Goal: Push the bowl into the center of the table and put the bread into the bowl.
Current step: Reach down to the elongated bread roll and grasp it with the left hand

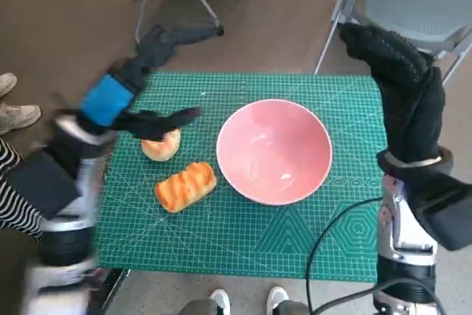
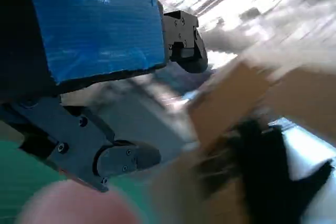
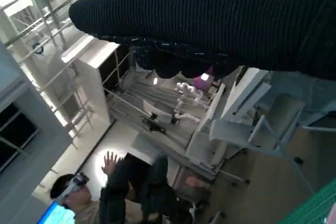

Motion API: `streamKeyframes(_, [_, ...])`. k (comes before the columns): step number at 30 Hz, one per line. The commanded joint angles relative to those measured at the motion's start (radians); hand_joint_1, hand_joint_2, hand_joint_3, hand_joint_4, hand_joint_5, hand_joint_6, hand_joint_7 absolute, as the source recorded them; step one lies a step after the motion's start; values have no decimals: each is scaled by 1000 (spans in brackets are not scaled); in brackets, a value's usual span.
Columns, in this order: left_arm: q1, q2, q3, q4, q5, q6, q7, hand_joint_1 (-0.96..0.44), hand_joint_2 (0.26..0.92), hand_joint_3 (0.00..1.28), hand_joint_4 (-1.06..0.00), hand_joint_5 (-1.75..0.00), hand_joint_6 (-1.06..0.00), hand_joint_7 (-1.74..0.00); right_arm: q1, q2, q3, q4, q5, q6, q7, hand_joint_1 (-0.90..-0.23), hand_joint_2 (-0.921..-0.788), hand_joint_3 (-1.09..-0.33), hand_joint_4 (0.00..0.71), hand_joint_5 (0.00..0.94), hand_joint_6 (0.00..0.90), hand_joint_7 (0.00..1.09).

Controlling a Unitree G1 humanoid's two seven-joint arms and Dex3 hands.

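A pink bowl point(image 1: 274, 150) is being seen sitting upright on the green cutting mat point(image 1: 295, 248) covering the desk, approx. at the mat's middle, slightly twd the right side. Two bread pieces are lying to its left: a striped golden loaf point(image 1: 186, 186) just beside the bowl's rim, not clearly touching it, and a smaller round roll point(image 1: 161, 144) a little farther back and left. The left hand point(image 1: 129, 101) is being held over the mat's far-left area, blurred; its fingers point(image 1: 158, 124) are being spread apart, w/ one dark digit lying over the roll's top and others pointing away past the mat's far edge; no grip on the roll is being shown, though contact cannot be told. The right hand point(image 1: 402, 82) is being raised beside the mat's far-right corner, well apart from the bowl, gloved fingers extended and holding nothing. In the right wrist view a person point(image 3: 131, 192) w/ one hand raised is being seen. Shoes are showing at the head view's left edge and near edge.
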Motion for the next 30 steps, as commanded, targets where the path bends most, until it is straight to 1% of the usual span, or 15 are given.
streamKeyframes(1, [49, 155, -8, -125, 36, 142, -103, -170, 720, 65, -149, -36, -242, -306, 10, -8, 1, 21, -14, 0, -10, -725, -921, -697, 230, 21, 99, 538])
streamKeyframes(2, [60, 176, -12, -142, 46, 157, -116, -150, 724, 44, -147, -23, -276, -245, 10, -7, 1, 23, -12, -1, -10, -723, -921, -697, 230, 21, 99, 538])
streamKeyframes(5, [91, 230, -28, -188, 84, 182, -141, -105, 728, 18, -138, -7, -331, -140, 9, -4, 2, 29, -7, -4, -10, -719, -921, -701, 231, 20, 99, 539])
streamKeyframes(8, [124, 266, -40, -219, 113, 182, -163, -89, 725, 6, -133, -3, -361, -79, 9, -1, 3, 35, -3, -7, -11, -717, -921, -704, 232, 19, 98, 539])
streamKeyframes(12, [166, 308, -52, -259, 141, 188, -195, -95, 725, 2, -131, -1, -366, -40, 7, 5, 5, 39, 3, -4, -11, -716, -921, -706, 232, 18, 98, 539])
streamKeyframes(16, [207, 333, -54, -299, 156, 202, -219, -136, 727, 2, -127, 0, -358, -18, 5, 8, 5, 40, 11, 3, -10, -717, -921, -707, 232, 16, 97, 539])
streamKeyframes(20, [246, 345, -58, -336, 173, 226, -228, -176, 731, 3, -126, -1, -349, -7, 5, 12, 6, 37, 19, 9, -8, -716, -921, -707, 233, 15, 96, 539])
streamKeyframes(23, [278, 343, -63, -363, 188, 245, -221, -194, 734, 4, -133, -4, -346, -4, 6, 13, 7, 34, 25, 13, -6, -716, -921, -706, 233, 14, 97, 540])
streamKeyframes(30, [359, 296, -89, -425, 226, 329, -179, -211, 754, 10, -175, -14, -338, -1, 11, 16, 4, 31, 38, 18, -4, -717, -921, -702, 233, 13, 95, 538])
